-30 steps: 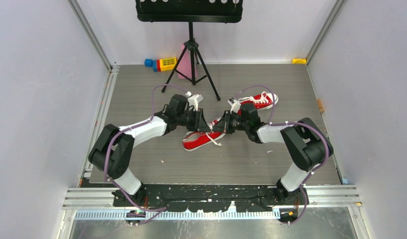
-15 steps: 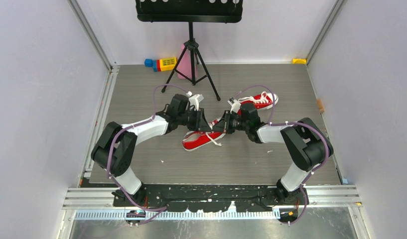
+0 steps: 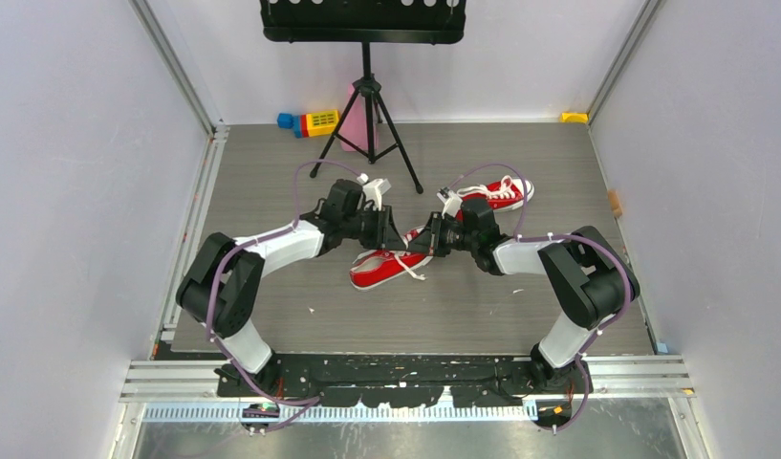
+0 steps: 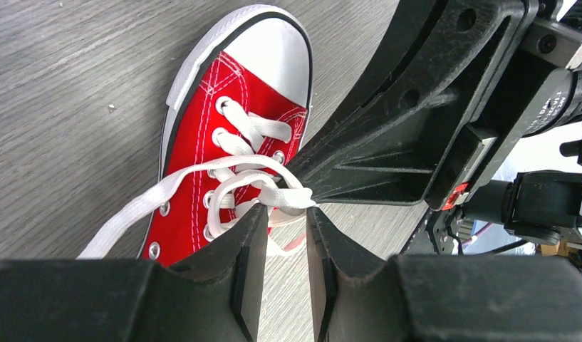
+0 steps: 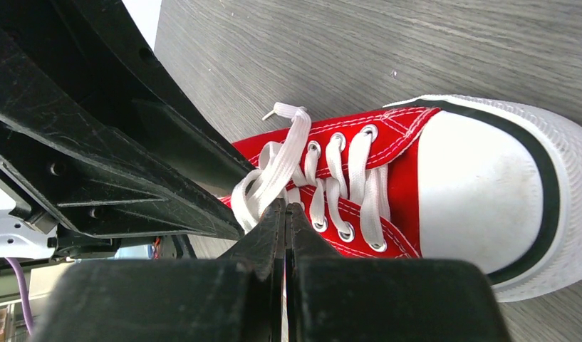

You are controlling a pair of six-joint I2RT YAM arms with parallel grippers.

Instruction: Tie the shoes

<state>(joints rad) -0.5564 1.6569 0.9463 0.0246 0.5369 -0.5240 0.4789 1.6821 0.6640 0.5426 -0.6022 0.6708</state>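
Two arms, the left arm (image 3: 271, 251) and the right arm (image 3: 525, 256), meet over the middle of a grey, wood-grained counter (image 3: 271, 306) enclosed by plain pale walls. Each arm has a smooth white forearm shell and black joints. A black music stand (image 3: 367, 86) on a tripod stands at the far edge, its perforated desk at the top of the overhead view.

Two shoes are recorded, both red canvas with white rubber soles. The near shoe (image 3: 379, 273) lies at the counter's centre, directly under both pincers. The far shoe (image 3: 501, 194) lies apart from it, just behind the right wrist, its lacing loose on top.

Left pincer (image 4: 286, 211): matt black, wedge-shaped fingers (image 4: 248, 249) stand narrowly parted over the near shoe's lacing. A lace strand passes into the gap and is not visibly pinched.

Right pincer (image 5: 284, 210): the fingers are pressed flat together, clamped on a bunch of the laces (image 5: 270, 174) rising from the shoe's throat. The two pincers stand nose to nose, tips nearly touching.

The laces are flat, woven and white, threaded through metal-rimmed eyelets (image 5: 347, 231). One free end (image 5: 281, 110) lies across the canvas. The toe cap (image 5: 487, 192) is smooth, domed white rubber, faintly scuffed and edged by a black stripe. White double stitching borders the eyelet rows.

Small items at the far edge: a row of coloured plastic blocks (image 3: 310, 122) left of the stand, and a yellow piece (image 3: 574, 118) in the far-right corner.
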